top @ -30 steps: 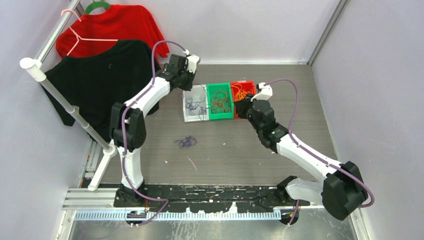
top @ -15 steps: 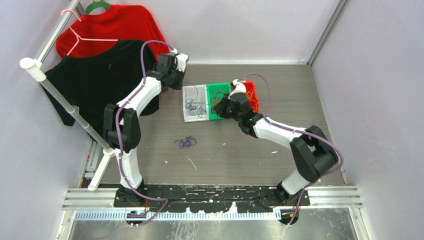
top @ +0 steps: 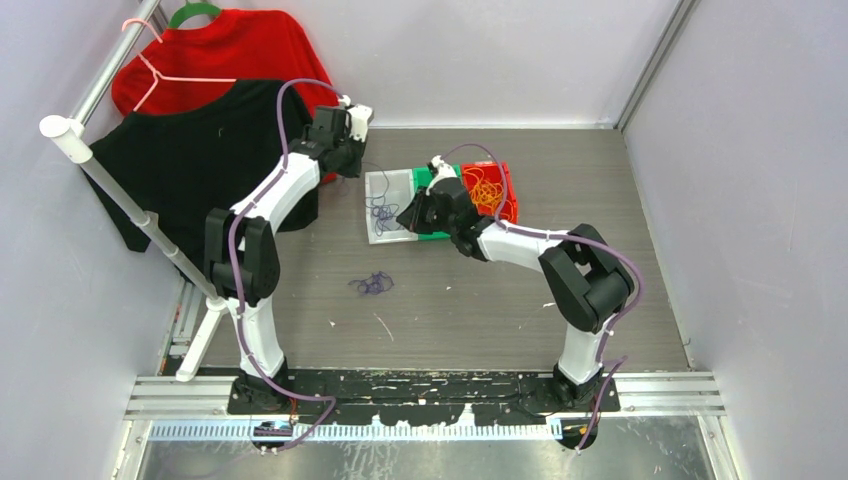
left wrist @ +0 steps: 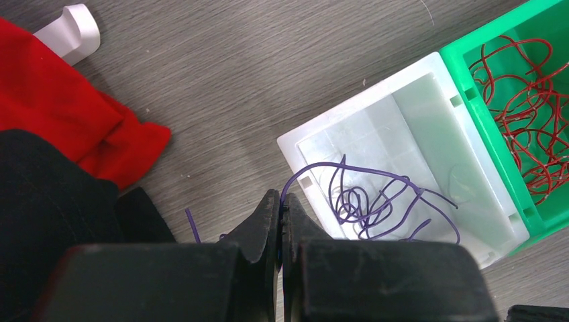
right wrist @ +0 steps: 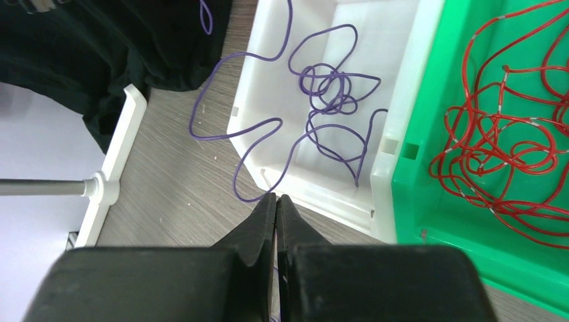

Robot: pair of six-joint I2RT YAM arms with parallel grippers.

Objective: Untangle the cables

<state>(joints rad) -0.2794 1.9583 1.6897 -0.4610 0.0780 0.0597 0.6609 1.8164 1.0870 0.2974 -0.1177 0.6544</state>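
Far left: clothes rack (top: 130, 205) with a black shirt (top: 180, 170) and a red shirt (top: 230, 50), crowding the left arm. The rack's white foot (right wrist: 111, 174) sits at the table's left edge, by the left arm.

Mid-table, three bins side by side:
- white bin (top: 368, 210), holding purple cables (right wrist: 329, 87)
- green bin (right wrist: 409, 194), holding red-brown cables (right wrist: 496, 154)
- red bin (top: 505, 190), holding orange cables (top: 483, 190)

A loose purple tangle (top: 372, 284) lies apart on the bare table, nearer me.

Left gripper (left wrist: 282, 204): jaws pressed together at the white bin's outer corner, with one strand of the purple cables running out from between the tips into the bin.

Right gripper (right wrist: 276, 199): jaws closed at the bin's near corner. A purple loop spills over the rim and meets the tips; I cannot tell if it is pinched.
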